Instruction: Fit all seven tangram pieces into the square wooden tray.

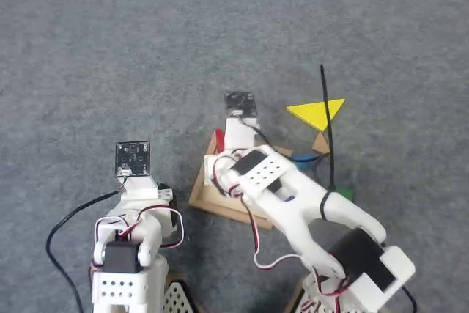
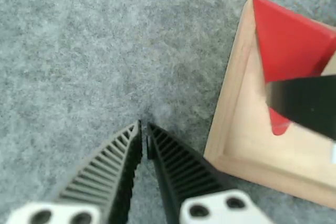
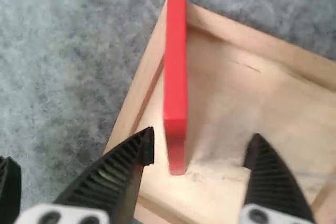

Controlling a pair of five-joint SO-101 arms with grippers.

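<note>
The square wooden tray lies mid-table, largely under my right arm. A red piece stands on its edge inside the tray, leaning along one wall; it also shows in the tray's corner in the left wrist view. My right gripper hangs open over the tray floor, with the red piece's near end between its fingers, closer to one fingertip and touched by neither. My left gripper is shut and empty over the carpet just outside the tray's rim. A yellow triangle, an orange piece, a blue piece and a green piece lie right of the tray.
Grey carpet covers the table, open at the left and far side. A black cable runs over the loose pieces on the right. The other arm's dark finger reaches over the tray in the left wrist view.
</note>
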